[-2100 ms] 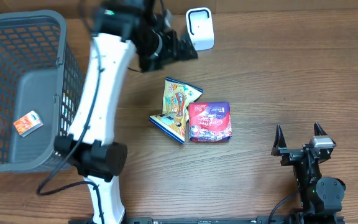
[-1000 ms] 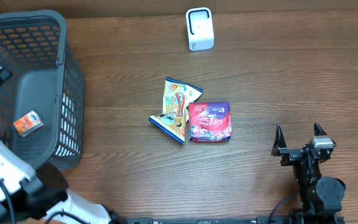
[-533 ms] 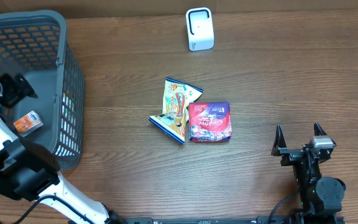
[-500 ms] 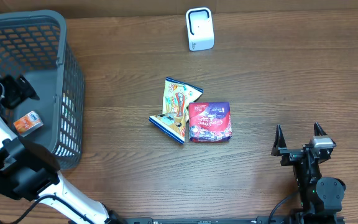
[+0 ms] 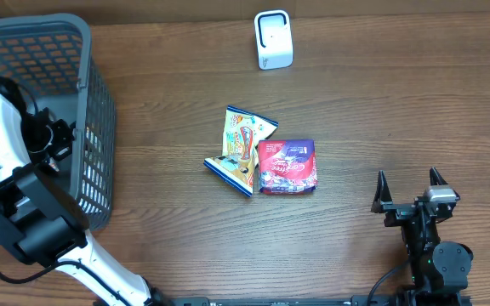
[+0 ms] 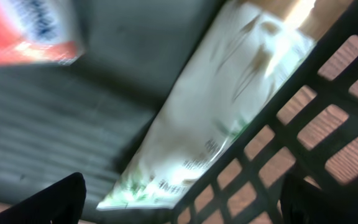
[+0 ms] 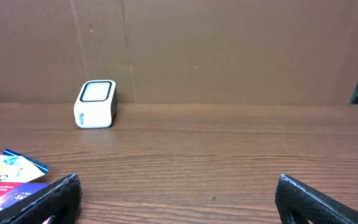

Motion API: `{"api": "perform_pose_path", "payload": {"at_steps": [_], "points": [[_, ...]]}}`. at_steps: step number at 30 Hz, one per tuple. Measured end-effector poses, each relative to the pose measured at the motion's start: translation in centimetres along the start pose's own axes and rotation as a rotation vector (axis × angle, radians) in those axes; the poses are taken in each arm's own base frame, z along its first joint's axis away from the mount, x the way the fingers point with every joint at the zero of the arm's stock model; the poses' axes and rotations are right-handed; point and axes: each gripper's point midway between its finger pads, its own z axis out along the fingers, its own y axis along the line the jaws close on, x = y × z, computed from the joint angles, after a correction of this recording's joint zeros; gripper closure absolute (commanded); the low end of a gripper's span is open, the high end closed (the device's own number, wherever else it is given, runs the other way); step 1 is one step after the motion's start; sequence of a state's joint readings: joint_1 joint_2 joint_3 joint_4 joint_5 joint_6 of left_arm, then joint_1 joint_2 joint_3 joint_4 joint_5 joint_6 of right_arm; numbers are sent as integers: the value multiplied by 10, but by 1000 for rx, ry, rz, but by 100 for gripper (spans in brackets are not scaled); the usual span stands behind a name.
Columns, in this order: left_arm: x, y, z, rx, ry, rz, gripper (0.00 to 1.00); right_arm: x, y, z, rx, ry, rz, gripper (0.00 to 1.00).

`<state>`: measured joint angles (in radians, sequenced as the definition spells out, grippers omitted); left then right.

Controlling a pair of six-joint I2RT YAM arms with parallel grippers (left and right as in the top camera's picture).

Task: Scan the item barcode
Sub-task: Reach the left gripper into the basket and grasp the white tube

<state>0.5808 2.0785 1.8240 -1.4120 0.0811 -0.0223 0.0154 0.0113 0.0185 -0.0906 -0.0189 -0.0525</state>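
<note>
My left gripper, wide open in the basket at 9 o'clock, could snag its wall beside the white packet; my right gripper sits wide.

The counter is brown wood with a fine darker grain. The basket is a dark grey lattice. The scanner is white, its face outlined in black. The packet is yellow with blue edges and bright print; the pouch is red and purple. The bag is white with green print, the box orange-red. The right claw is black.
</note>
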Motion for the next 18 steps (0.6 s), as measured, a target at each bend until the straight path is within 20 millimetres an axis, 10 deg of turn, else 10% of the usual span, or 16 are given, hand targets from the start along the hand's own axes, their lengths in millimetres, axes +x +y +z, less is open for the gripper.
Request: {"api": "perform_pose_path", "payload": {"at_steps": [11,18], "points": [[1,-8,36,9,4,28,21,0,0,0,0,0,-1,0],[6,-5,65,6,13,45,62,0,0,0,0,0,0,0]]}}
